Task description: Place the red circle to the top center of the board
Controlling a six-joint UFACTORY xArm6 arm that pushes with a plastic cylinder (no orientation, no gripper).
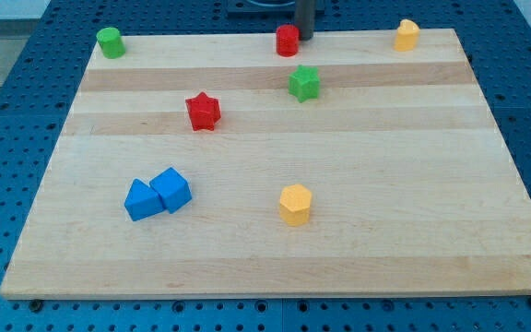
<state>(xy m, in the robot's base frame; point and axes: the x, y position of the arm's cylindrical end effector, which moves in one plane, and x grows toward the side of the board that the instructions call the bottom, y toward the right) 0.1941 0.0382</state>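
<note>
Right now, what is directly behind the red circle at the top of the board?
Behind the red circle, on its right side, stands the dark rod; my tip is against the block. The rod covers the board edge there, so what lies beyond cannot be seen.

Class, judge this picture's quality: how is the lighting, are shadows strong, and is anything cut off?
Camera view: even, soft light on the board; only faint shadows under blocks such as the yellow block; no strong glare; my tip beside the red circle is sharp, though the rod is cropped at the view's top.
</note>
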